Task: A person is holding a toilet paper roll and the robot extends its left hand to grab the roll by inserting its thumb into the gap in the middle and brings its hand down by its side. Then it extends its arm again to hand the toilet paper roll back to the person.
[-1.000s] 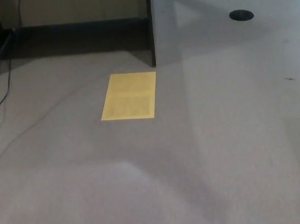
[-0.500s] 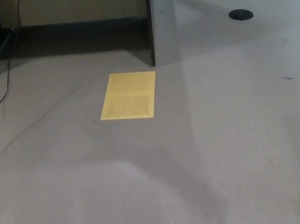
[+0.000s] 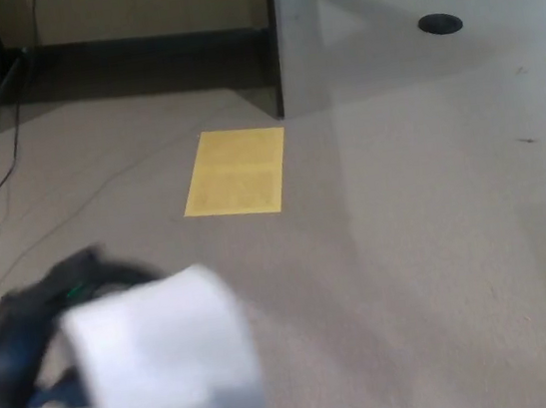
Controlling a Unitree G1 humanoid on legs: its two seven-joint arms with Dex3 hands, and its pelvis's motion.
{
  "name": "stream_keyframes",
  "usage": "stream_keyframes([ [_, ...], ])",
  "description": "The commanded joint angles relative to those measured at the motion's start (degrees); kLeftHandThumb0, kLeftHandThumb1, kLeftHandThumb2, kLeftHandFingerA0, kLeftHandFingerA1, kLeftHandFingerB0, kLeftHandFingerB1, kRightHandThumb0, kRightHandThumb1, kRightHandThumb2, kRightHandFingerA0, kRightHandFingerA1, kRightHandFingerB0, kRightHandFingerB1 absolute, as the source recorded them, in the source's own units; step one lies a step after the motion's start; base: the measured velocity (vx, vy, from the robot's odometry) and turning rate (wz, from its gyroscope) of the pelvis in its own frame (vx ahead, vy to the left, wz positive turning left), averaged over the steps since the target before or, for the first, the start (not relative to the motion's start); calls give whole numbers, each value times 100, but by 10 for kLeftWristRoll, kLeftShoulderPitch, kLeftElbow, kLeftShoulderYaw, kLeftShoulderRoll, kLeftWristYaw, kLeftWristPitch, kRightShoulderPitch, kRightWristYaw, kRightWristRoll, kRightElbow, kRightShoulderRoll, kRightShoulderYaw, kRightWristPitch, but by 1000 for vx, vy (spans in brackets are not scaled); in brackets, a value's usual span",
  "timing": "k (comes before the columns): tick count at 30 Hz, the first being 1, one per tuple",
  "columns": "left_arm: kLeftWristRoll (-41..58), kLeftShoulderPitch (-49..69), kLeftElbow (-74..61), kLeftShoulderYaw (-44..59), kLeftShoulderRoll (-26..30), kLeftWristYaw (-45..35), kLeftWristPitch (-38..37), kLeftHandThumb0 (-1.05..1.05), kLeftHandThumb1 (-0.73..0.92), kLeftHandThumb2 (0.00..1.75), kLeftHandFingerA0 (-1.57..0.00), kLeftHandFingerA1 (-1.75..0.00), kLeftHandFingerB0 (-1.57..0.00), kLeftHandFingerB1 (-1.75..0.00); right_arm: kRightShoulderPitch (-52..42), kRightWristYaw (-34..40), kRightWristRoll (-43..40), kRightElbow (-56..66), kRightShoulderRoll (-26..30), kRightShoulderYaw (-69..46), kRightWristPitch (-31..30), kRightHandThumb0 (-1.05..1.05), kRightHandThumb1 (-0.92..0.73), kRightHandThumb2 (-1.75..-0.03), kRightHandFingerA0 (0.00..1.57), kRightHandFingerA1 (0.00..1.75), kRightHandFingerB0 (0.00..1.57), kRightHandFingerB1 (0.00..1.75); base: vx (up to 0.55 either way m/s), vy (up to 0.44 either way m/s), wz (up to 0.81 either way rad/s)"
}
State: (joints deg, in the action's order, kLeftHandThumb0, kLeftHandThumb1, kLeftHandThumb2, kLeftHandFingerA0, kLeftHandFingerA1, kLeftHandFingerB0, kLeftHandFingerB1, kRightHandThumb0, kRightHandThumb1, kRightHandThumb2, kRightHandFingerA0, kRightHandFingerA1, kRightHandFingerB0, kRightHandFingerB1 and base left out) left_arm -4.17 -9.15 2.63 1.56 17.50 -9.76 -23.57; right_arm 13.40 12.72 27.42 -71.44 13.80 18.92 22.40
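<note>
Toilet paper roll [image 3: 163, 364], blurred, is held at lower left by the left hand [image 3: 29, 342]; fingers are partly hidden, their grip hard to make out.

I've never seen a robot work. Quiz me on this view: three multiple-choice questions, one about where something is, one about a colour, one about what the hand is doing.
1. Where does the toilet paper roll show?
A. lower left
B. upper right
C. centre top

2. What colour is the flat sheet on the floor?
A. blue
B. yellow
C. red

3. The left hand is
A. open and empty
B. out of view
C. holding the roll

Answers: 1 A, the white roll fills the lower-left corner. 2 B, the sheet is plainly yellow. 3 C, the black hand is closed against the roll.
</note>
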Motion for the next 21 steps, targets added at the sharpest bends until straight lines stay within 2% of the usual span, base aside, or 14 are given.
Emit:
stream_keyframes([
  [1, -71, -115, -113, -88, -59, -6, 139, 1, 73, 71, -100, -120, -84, -92, -5, -3, -4, 3, 6, -2, -1, -36, -69, -61, 68, 58, 54, 44, 0, 0, 0],
  [4, -87, -153, -148, -117, -83, -11, 183, -3, 77, 65, -107, -116, -85, -93, 0, -10, -4, 4, 9, -2, -2, -35, -69, -60, 67, 57, 54, 45, 0, 0, 0],
  [6, -95, -174, -163, -135, -97, -14, 199, -1, 71, 73, -110, -112, -84, -94, 3, -12, -4, 1, 10, -1, -3, -36, -69, -60, 69, 58, 55, 45, 0, 0, 0],
  [8, -119, -191, -174, -152, -108, -13, 213, -6, 71, 73, -109, -110, -85, -97, 3, -16, -6, -1, 9, -2, -5, -37, -69, -61, 70, 58, 55, 44, 0, 0, 0],
  [11, -146, -217, -193, -180, -125, -20, 260, -13, 74, 71, -109, -116, -84, -102, 2, -16, -5, 1, 10, -1, -3, -36, -69, -60, 71, 63, 55, 45, 0, 0, 0],
  [13, -151, -225, -203, -201, -136, -29, 263, -14, 75, 73, -95, -135, -80, -105, -4, -14, -3, -2, 8, 2, -5, -36, -69, -60, 71, 61, 55, 44, 0, 0, 0],
  [15, -160, -238, -209, -214, -142, -32, 268, -15, 76, 72, -94, -135, -79, -108, -1, -13, 5, -3, 6, 9, -11, -37, -70, -61, 68, 58, 54, 44, 0, 0, 0],
  [17, -158, -264, -203, -221, -153, -32, 266, -15, 74, 69, -112, -116, -82, -100, 8, -17, 0, -2, 7, 6, -9, -36, -70, -61, 67, 58, 54, 45, 0, 0, 0],
  [19, -162, -262, -220, -232, -159, -36, 282, -15, 75, 66, -112, -116, -82, -99, -2, -16, 0, 0, 8, 7, -4, -36, -70, -61, 66, 56, 55, 44, 0, 0, 0],
  [20, -169, -269, -227, -236, -161, -37, 286, -17, 76, 65, -110, -119, -82, -103, 6, -15, 1, -1, 6, 8, -5, -36, -70, -61, 64, 55, 55, 44, 0, 0, 0],
  [21, -173, -267, -239, -242, -164, -37, 289, -19, 73, 71, -105, -130, -81, -112, 6, -15, 2, -2, 7, 9, -6, -37, -70, -61, 66, 57, 54, 44, 0, 0, 0],
])
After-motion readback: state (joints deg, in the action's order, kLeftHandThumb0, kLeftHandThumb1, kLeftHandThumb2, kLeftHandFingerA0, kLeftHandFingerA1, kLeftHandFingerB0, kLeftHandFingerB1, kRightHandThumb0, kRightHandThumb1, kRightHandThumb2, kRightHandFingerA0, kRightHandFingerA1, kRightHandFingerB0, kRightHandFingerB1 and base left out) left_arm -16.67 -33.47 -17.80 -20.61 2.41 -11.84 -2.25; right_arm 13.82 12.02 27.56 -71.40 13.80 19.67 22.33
